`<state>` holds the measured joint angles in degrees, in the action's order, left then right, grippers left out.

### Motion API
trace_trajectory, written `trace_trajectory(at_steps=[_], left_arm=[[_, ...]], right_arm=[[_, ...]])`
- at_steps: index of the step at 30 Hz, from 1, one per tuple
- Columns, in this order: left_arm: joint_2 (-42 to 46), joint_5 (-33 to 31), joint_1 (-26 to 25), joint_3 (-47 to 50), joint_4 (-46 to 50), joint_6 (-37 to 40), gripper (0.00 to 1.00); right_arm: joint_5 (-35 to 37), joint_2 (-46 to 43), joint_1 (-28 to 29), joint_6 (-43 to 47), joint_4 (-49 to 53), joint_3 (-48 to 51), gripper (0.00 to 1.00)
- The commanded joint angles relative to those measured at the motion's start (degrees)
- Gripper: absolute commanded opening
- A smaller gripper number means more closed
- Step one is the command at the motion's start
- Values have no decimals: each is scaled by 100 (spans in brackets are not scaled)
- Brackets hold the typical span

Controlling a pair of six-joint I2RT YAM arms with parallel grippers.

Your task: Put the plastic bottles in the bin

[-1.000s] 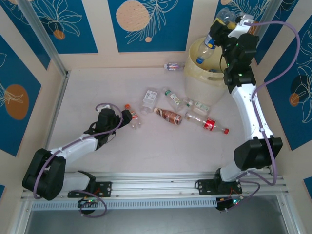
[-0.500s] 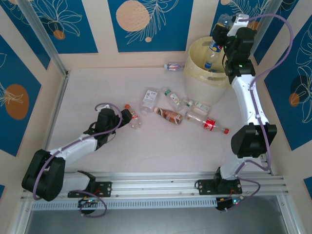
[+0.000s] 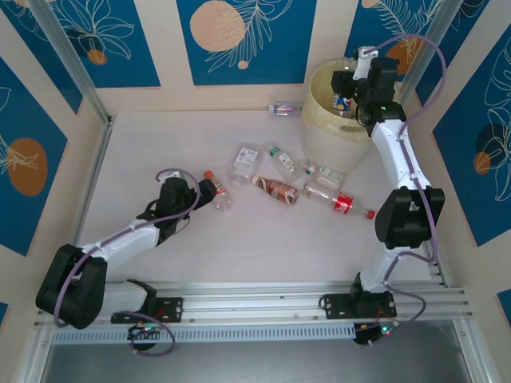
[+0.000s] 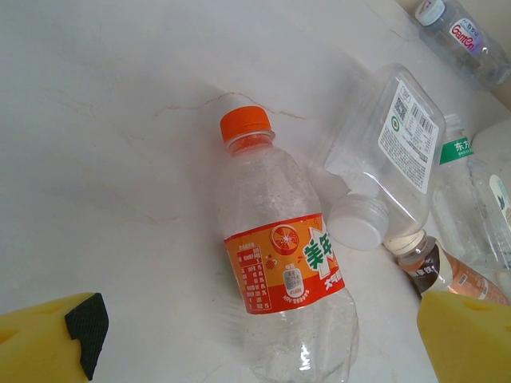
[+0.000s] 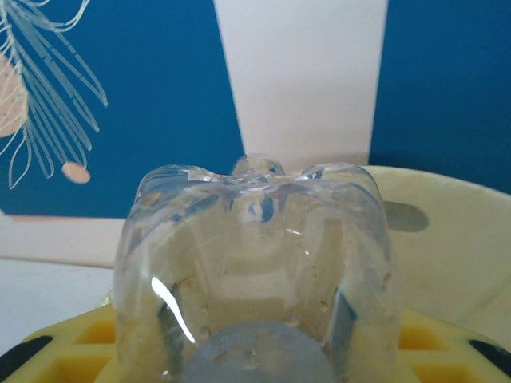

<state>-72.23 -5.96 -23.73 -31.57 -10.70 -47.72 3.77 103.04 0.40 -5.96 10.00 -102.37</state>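
— Which claw is carrying a bottle?
— The right gripper (image 3: 350, 86) is clamping the base end of a clear blue-labelled bottle (image 3: 343, 102), which is hanging neck-down right over the mouth of the bin (image 3: 318, 132)
— And the left?
— The left gripper (image 3: 209, 191) is gaping wide and gripping nothing, hovering over the orange-capped bottle (image 4: 283, 263), which is lying lengthwise between its jaws, cap pointing away
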Motion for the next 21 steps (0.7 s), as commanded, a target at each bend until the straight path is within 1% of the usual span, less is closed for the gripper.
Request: trace_trajectory(at_steps=[1, 4, 6, 9, 11, 15, 18, 21], left_arm=[[-86, 118, 86, -112, -92, -88, 100], [-140, 153, 85, -121, -125, -105, 100], [-181, 168, 87, -129, -143, -105, 100], [-202, 199, 87, -147, -155, -106, 100], [-204, 224, 87, -152, -160, -105, 100], [-193, 230, 87, -133, -156, -105, 100], [-174, 235, 83, -121, -144, -103, 100], [-146, 218, 83, -107, -134, -105, 100]], right_arm=[[-451, 97, 47, 48, 18, 108, 40], [-683, 218, 47, -54, -1, 173, 41], [-963, 339, 72, -50, 86, 151, 43], [-1037, 506, 166, 77, 323, 39, 48], [-1038, 599, 238, 158, 505, -92, 52], [-775, 736, 337, 96, 816, -409, 69], [-663, 735, 312, -122, 851, -550, 75], [-778, 630, 292, -313, 864, -609, 80]])
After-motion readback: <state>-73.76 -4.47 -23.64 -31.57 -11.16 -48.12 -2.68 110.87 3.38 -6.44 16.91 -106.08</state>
